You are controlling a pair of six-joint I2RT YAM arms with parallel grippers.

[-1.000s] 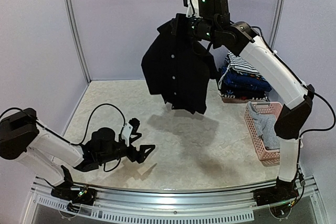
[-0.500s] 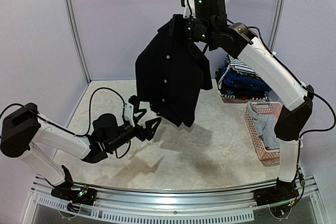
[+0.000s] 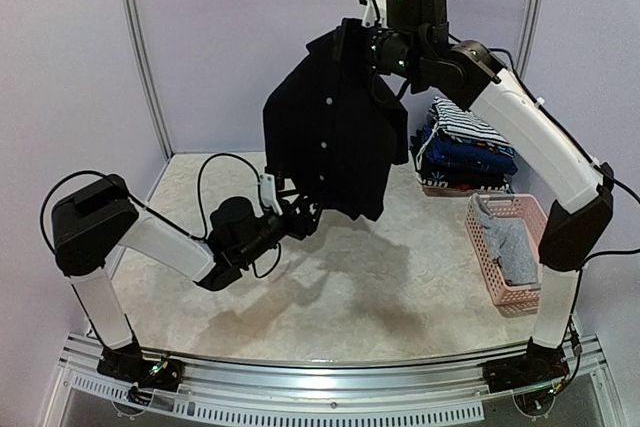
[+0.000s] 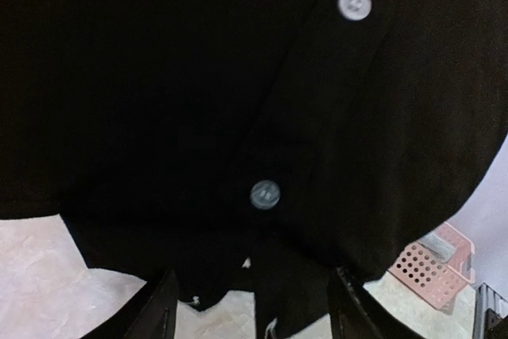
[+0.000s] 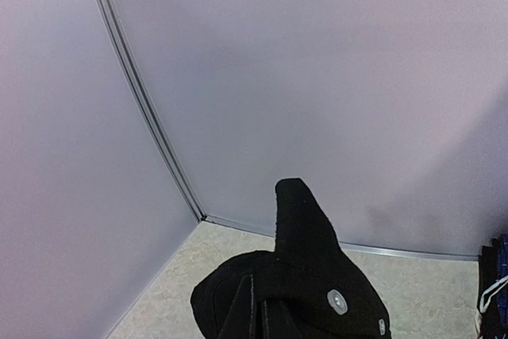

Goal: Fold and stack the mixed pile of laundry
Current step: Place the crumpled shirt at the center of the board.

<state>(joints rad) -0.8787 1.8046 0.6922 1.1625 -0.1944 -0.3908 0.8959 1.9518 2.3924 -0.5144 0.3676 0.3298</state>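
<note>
Because the black button shirt (image 3: 325,147) hangs limp and light below the right tool (image 3: 368,35) clamping its collar, the left tool (image 3: 300,215), spread wide at the hem, should pinch a bottom corner.

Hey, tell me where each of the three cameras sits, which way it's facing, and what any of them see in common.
Top external: above and behind the arms, looking down on the table; both arms show, the right gripper holding the black shirt aloft, the left gripper at its hem.
Left wrist: on the left arm, facing the shirt's buttoned front close up; its open fingers show at the bottom.
Right wrist: high on the right arm, facing the back wall; shirt bunched below, closed fingers showing at the bottom.
Shared: all see the shirt; top and left wrist also see the pink basket.
</note>
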